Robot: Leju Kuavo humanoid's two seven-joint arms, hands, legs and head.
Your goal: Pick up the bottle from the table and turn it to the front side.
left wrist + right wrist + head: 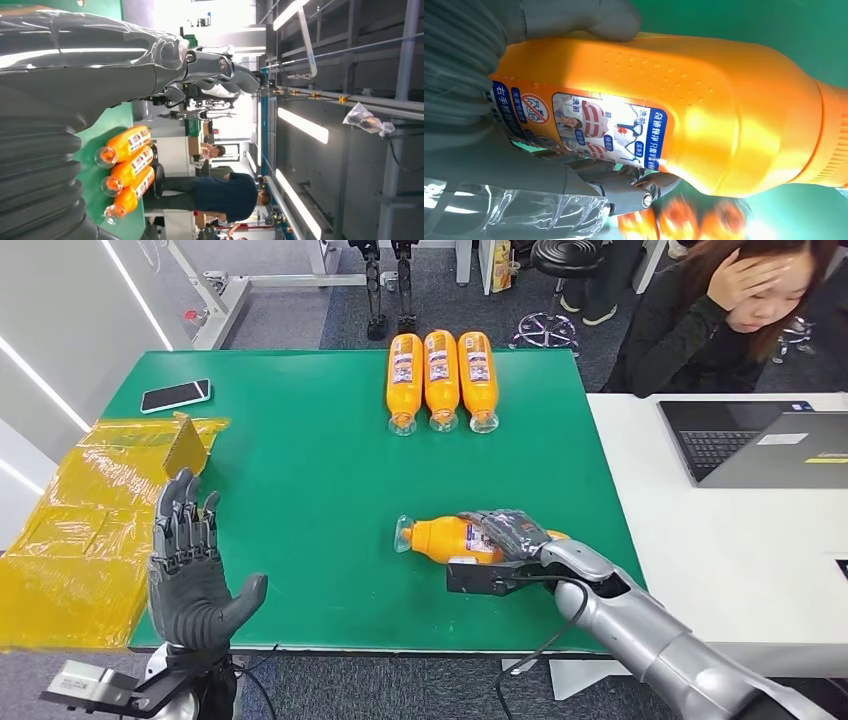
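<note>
An orange bottle point(446, 537) lies on its side on the green table point(300, 480), its clear cap pointing left. My right hand point(513, 536) wraps over the bottle's body and grips it. In the right wrist view the bottle point(704, 115) shows a printed label, with the thumb above it and the darker fingers point(624, 185) curled under it. My left hand point(192, 570) hovers at the table's near left edge, fingers pointing up and spread, holding nothing.
Three more orange bottles point(441, 380) lie side by side at the far middle of the table, also seen as orange bottles point(125, 165) in the left wrist view. A phone point(175, 395) and yellow bags point(90, 530) lie at the left. A person point(720, 310) sits behind a laptop point(760, 440) on the white table.
</note>
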